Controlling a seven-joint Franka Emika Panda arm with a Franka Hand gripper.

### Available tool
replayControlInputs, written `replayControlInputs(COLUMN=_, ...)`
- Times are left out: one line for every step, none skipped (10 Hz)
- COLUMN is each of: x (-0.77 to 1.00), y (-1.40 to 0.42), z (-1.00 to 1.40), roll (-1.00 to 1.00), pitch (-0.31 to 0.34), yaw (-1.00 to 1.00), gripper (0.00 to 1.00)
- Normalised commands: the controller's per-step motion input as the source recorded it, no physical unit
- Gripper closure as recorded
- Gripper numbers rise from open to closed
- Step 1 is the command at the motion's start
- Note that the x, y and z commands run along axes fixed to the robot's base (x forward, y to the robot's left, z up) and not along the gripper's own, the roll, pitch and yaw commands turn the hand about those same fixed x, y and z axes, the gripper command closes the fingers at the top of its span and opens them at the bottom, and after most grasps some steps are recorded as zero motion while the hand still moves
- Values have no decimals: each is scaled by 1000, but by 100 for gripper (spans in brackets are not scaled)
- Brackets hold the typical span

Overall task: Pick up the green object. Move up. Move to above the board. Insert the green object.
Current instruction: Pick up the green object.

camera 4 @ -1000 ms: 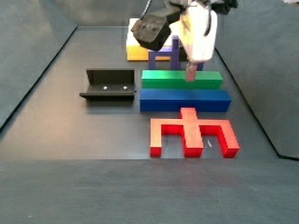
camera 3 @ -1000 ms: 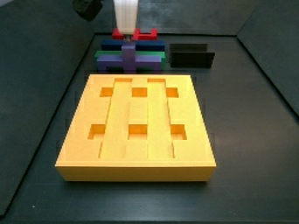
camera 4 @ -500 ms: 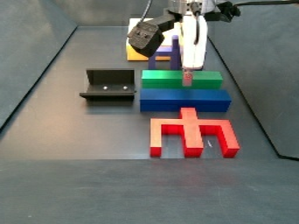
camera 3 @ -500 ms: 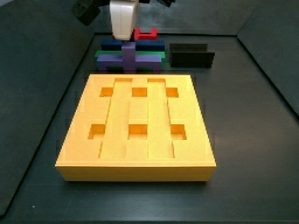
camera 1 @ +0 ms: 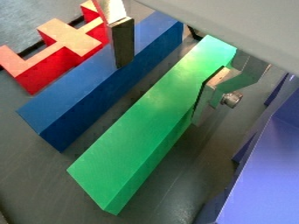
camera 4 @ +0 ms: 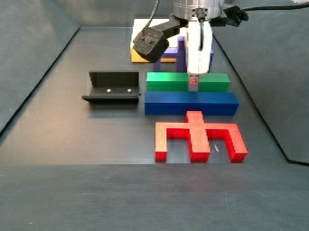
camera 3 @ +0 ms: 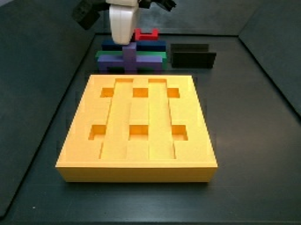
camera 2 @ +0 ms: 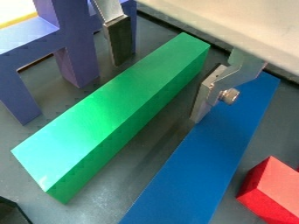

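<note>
Currently the gripper [camera 2: 163, 61] sits low over the green bar [camera 2: 117, 116], its two silver fingers spread apart and straddling the bar across its short width; in both wrist views one finger [camera 1: 121, 39] stands in the gap between the green bar and the blue bar [camera 1: 100, 83], the other finger [camera 2: 216, 87] on the bar's far long side. Whether the pads already touch the green faces cannot be told; a thin gap seems to remain on each side, so I log the jaws as apart, not clamped. The green bar lies flat on the dark floor, between the blue bar and the purple block [camera 2: 73, 39], with the red piece [camera 1: 52, 44] beyond the blue bar. In a side view the board [camera 3: 137, 126] lies close to this cluster, nearer the camera, its square holes unfilled. Handling judgement: the bar looks like rigid plastic, smooth and slightly glossy, probably light; it should not flex or crush under the pads. Smooth sides mean slip is the main risk, and a long bar gripped off-centre would tend to tilt on lift. In a side view the fingers sit near the middle of its length, so little droop of either end is likely. The best hold is across the two long side faces, pads flat and square to them. Neighbours are close, so finger clearance on the blue side is tight. The fixture [camera 4: 111, 87] stands apart to one side, clear of the work.
</note>
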Motion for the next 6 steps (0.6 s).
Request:
replayControlInputs(x=-43, y=0, z=-74, roll=0, pitch=-14, yaw=0, gripper=0)
replayControlInputs(x=-9, y=0, z=-9, roll=0, pitch=-4, yaw=0, gripper=0)
replayControlInputs(x=-17, y=0, z=-20, roll=-1, pitch=-16, yaw=0, gripper=0)
replayControlInputs(x=-26, y=0, z=-26, roll=-10, pitch=-27, yaw=0, gripper=0)
replayControlInputs(x=-111, y=0, z=0, roll=-24, pitch=-43, yaw=0, gripper=0)
replayControlInputs(x=-189, y=0, z=0, roll=-43, pitch=-69, yaw=0, gripper=0)
